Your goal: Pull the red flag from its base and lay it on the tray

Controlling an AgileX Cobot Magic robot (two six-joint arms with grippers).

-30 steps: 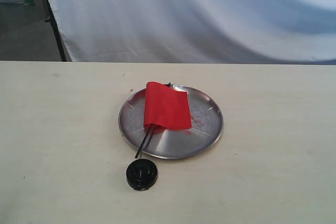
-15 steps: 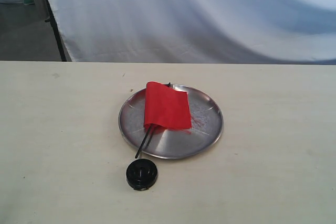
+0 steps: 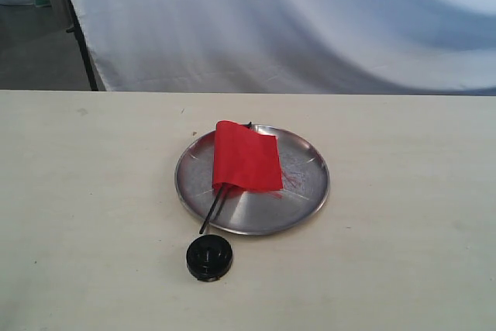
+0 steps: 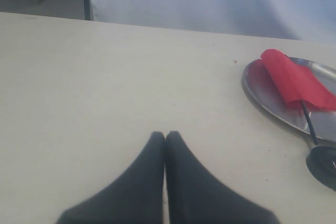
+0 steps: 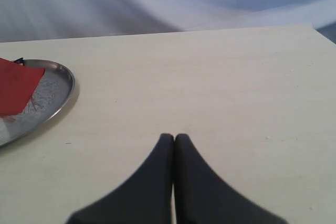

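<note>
We found the red flag (image 3: 246, 156) already off its base (image 3: 209, 258) and lying flat in the round silver tray (image 3: 310, 162), with its cloth spread across the left-centre of the dish. Its thin black stick (image 3: 211, 211) ran out toward the near rim, and the tip seemed to poke just past the edge. The base sat alone on the pale table (image 3: 403, 253), just beside the tray and near the stick's tip but not touching it, with its centre hole empty. We judged the flag to be very light. The cloth looked soft and ready to fold or flutter, with its far edge curled up a little, while the stick looked stiff but slender and easy to roll on polished metal. If it needed moving again, we would have taken it by the bare stick below the cloth, since pinching the cloth would only crumple it. The tray held nothing but the flag and a reddish reflection of it, and its raised rim looked enough to keep the stick from sliding out. In their wrist views, the left gripper (image 4: 166, 136) and the right gripper (image 5: 174, 138) were each clenched with the fingertips pressed together on nothing. Each hung over bare table well apart from the tray, one to either side. By our reading, the task looked complete.
</note>
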